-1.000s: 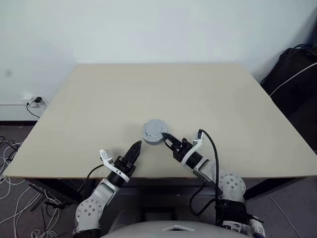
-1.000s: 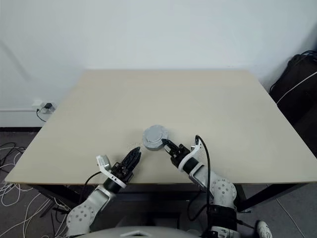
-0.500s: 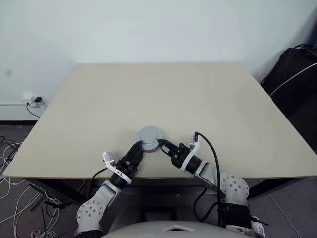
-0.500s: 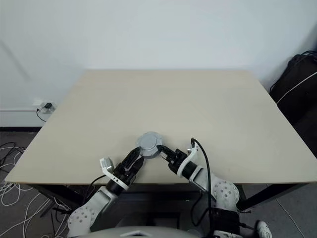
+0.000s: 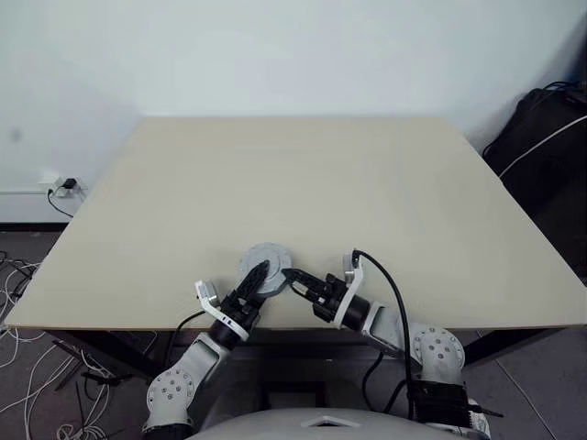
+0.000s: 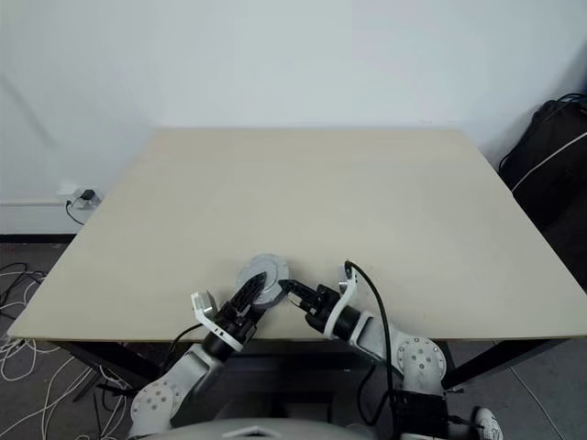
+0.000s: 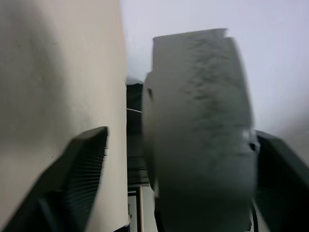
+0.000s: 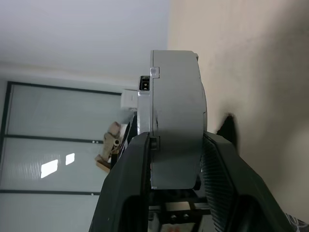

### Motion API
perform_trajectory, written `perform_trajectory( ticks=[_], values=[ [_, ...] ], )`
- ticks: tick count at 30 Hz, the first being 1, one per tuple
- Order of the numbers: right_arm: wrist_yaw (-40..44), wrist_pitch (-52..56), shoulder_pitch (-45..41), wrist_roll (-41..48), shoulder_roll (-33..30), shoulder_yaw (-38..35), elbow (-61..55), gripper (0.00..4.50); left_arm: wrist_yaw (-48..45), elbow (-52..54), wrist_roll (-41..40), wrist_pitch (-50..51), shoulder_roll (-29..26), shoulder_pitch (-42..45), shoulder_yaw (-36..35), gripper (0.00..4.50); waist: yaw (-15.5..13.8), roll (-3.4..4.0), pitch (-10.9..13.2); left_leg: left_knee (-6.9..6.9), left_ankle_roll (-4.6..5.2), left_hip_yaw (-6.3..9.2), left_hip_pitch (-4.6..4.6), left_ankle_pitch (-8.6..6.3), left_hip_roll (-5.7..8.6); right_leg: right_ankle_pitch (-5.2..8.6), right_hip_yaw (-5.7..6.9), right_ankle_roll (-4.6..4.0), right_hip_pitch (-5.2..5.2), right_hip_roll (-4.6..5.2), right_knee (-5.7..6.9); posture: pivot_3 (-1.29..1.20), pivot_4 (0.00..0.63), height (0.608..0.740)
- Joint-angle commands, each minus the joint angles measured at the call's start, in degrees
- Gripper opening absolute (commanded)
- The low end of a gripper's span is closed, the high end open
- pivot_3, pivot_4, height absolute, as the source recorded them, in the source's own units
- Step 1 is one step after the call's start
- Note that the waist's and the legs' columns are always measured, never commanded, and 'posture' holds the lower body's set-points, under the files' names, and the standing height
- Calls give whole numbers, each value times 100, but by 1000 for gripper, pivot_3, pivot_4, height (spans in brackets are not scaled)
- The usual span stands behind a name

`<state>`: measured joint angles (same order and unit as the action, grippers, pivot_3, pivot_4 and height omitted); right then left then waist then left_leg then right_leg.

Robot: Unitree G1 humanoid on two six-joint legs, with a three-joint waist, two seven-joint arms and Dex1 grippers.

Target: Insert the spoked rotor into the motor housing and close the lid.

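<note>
Moved toward the table's [image 5: 138,202] near edge since a second ago: grey motor housing [image 5: 264,267], lid on. Left gripper [image 5: 258,277] now straddles its left side, fingers spread, one above, one below. Right gripper [image 5: 292,276] clamps its right edge, both arms angled inward, low over the table.

Even, soft room light — head views sharp — left wrist view blurred close up.
</note>
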<state>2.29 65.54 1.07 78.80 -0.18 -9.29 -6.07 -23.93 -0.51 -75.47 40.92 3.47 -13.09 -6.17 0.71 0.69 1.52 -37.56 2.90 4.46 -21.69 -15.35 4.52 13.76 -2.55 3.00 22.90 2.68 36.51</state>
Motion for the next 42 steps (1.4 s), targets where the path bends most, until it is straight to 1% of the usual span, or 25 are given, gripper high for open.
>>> perform_trajectory(
  ticks=[1, 3, 4, 10, 12, 13, 17, 20, 24, 27, 29, 34, 37, 42],
  values=[
    [101, -117, -103, 183, -6, 24, -327, 1193, -64, 27, -89, -21, 460, 87, 8, 2872, -4, -1, 1, 0, 1, 0, 0, -1, 0, -1, 0, 1, -1, 0, -3, 0, 0, 740],
    [118, -210, -98, 36, -39, 32, -339, 1193, -59, 18, -91, -34, 456, 96, 7, 2237, -3, -3, 4, 0, 3, 0, -2, -2, 0, -1, 0, 2, -2, 0, -8, 0, 0, 740],
    [130, -277, -91, -91, -66, 53, -363, 1193, -59, 16, -99, -47, 448, 96, 12, 2183, -3, -3, 4, 0, 3, 0, -3, -2, 0, -1, 1, 2, -1, 0, -9, 0, 0, 740],
    [205, -496, -72, -433, -128, 146, -389, 1193, -66, -3, -124, -99, 415, 101, 27, 2182, -5, -4, 5, 3, 6, 0, -4, -5, 0, -3, 1, 4, -2, -1, -20, 0, 0, 740],
    [224, -531, -68, -478, -144, 162, -390, 1924, -74, 4, -124, -112, 408, 94, 34, 2182, -9, -4, 5, 3, 7, 0, -5, -6, 0, -4, 0, 5, -4, -1, -24, 0, 0, 740],
    [228, -542, -66, -496, -153, 166, -393, 2164, -76, 11, -117, -117, 409, 90, 33, 2161, -10, -4, 5, 3, 8, 0, -5, -7, 0, -6, 1, 8, -6, 0, -29, 0, 0, 740],
    [203, -660, -75, -579, -208, 138, -477, 3500, -43, 35, 61, -236, 431, 88, 9, 2120, -10, -5, 5, 3, 12, 0, -8, -9, 0, -13, 0, 17, -8, -1, -42, 0, 0, 740],
    [223, -830, -107, -779, -296, 157, -644, 4467, -8, 53, 245, -401, 413, 146, -9, 2120, -12, -5, 5, 6, 12, 0, -8, -10, 0, -21, 0, 4, -7, -1, -44, 0, 0, 740],
    [475, -1239, -57, -1544, -549, 439, -903, 4500, 137, -28, 354, -643, 416, 377, -172, 2120, -20, -6, 6, 6, 11, 0, -9, -10, 0, -29, 1, -4, -8, -1, -48, 0, 0, 740],
    [952, -1817, 139, -2432, -846, 929, -1231, 4500, 257, -70, 359, -737, 382, 634, -318, 2120, -27, -6, 6, 6, 10, 0, -9, -9, 0, -30, 3, 10, -8, -4, -48, 0, 0, 740],
    [1192, -2170, 273, -2821, -912, 1145, -1351, 4500, 310, -108, 364, -759, 362, 784, -411, 2120, -32, -8, 5, 6, 10, 0, -9, -9, 0, -36, 4, 23, -9, -5, -48, 0, 0, 740],
    [1662, -3565, 554, -4463, -1229, 1921, -1400, 4500, 487, -474, 507, -910, 305, 1325, -655, 2120, -38, -11, 6, 4, 10, -2, -9, -9, 2, -53, 4, 30, -9, -8, -51, 0, 0, 740],
    [1733, -4466, 645, -5483, -1380, 2333, -1222, 4500, 609, -908, 774, -1173, 301, 1779, -813, 2120, -67, -17, 9, -1, 6, -2, -8, -6, 2, -55, 14, 36, -11, -14, -50, 0, 0, 740],
    [1513, -5584, 763, -6517, -1284, 2462, -870, 4500, 788, -1616, 1200, -1622, 280, 2507, -1104, 2120, -124, -39, 17, -9, -25, -2, -7, 12, 3, -65, 13, 30, -13, -19, -48, 0, 0, 740]
  ],
)
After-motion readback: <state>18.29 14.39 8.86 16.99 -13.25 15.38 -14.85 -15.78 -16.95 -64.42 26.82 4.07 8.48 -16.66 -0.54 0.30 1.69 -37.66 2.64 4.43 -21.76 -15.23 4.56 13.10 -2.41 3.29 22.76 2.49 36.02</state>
